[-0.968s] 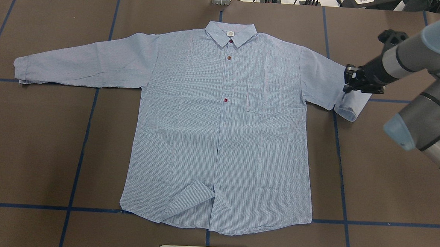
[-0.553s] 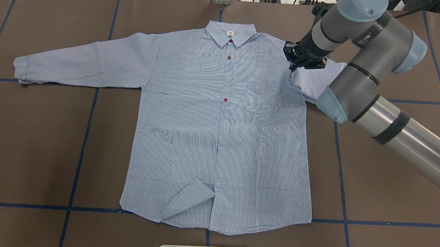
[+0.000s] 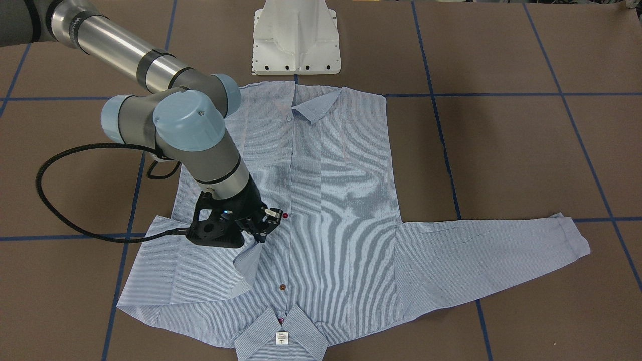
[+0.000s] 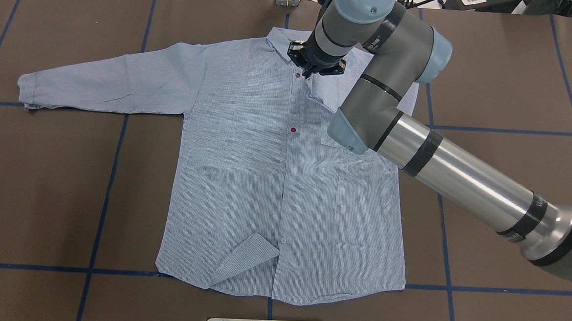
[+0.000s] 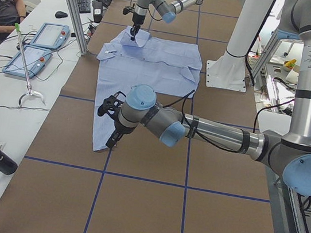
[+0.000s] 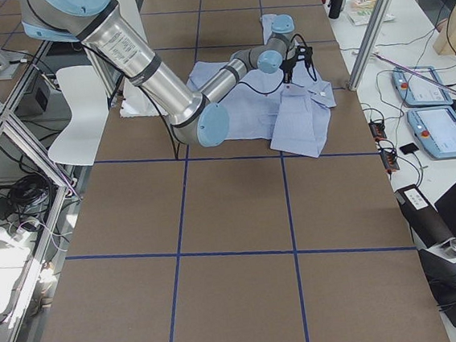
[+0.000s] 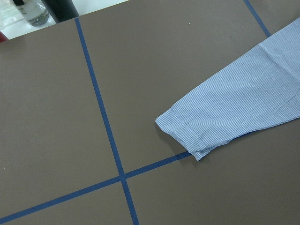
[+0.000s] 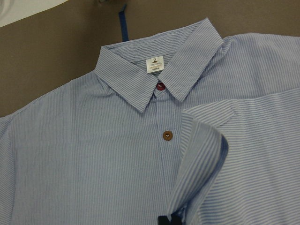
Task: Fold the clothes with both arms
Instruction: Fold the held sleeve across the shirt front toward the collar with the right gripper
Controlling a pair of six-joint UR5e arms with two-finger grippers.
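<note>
Brown tape-lined table (image 4: 45,177) carries a light blue striped long-sleeved shirt (image 4: 246,168), spread flat at its centre. Black right gripper (image 4: 307,74) pinches one cuff (image 8: 201,150) over the chest near the collar (image 8: 140,89); the left gripper (image 5: 112,136) hovers open and empty beside the shirt.

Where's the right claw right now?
Top centre of the overhead view: the right claw is over the shirt just below the collar, gripping the folded-over cuff.

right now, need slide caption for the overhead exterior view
Right gripper holds the sleeve of a light blue striped button shirt folded over its chest near the collar on a brown table.
</note>
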